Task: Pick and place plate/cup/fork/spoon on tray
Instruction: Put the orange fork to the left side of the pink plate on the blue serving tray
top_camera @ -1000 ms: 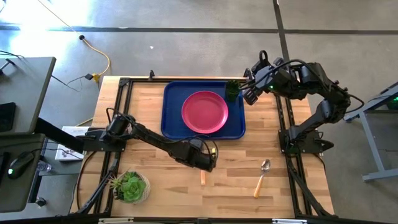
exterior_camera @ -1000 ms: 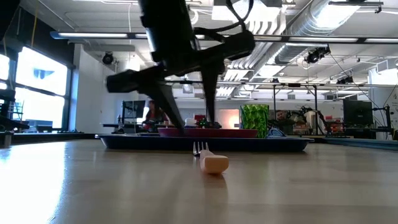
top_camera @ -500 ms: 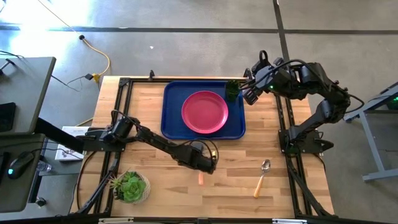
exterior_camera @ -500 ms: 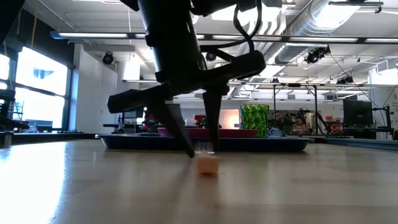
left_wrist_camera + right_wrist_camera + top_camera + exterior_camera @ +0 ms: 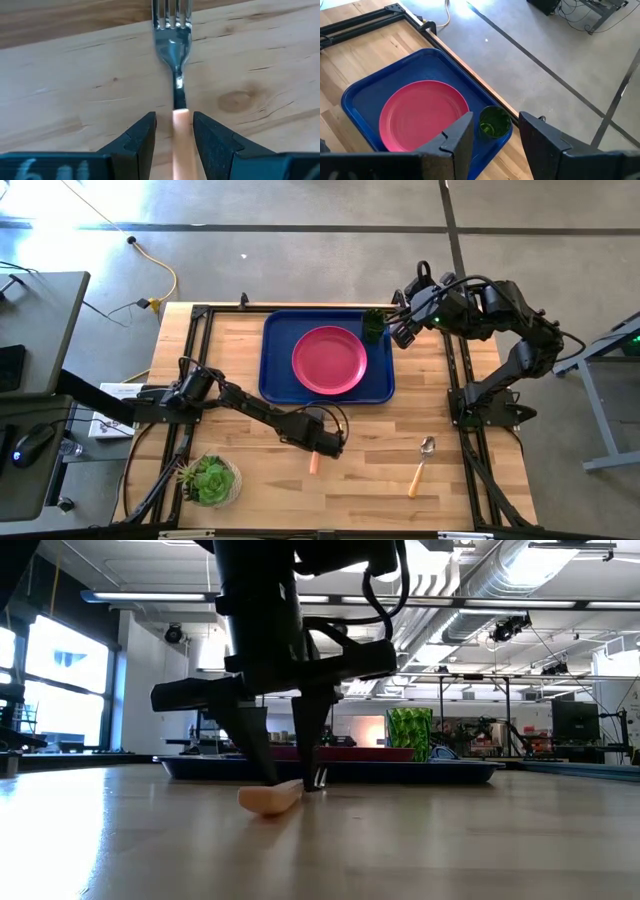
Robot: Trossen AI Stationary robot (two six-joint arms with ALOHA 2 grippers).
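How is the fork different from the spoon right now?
The fork ends in metal tines, while the spoon ends in a rounded bowl. The fork's handle sits between the fingers of the left gripper, while the spoon lies alone on the table, with no gripper near it. The fork is near the table's middle; the spoon is nearer the right edge. Both have orange-tan handles and both are outside the tray.

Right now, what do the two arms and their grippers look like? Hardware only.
Both arms are dark, near-black, jointed links with black cables looped along them. The left gripper has two flat, dark, wedge-shaped fingers on a black bar with faint pale lettering. The right gripper has the same two dark fingers. A small green light glows near the right arm's wrist.
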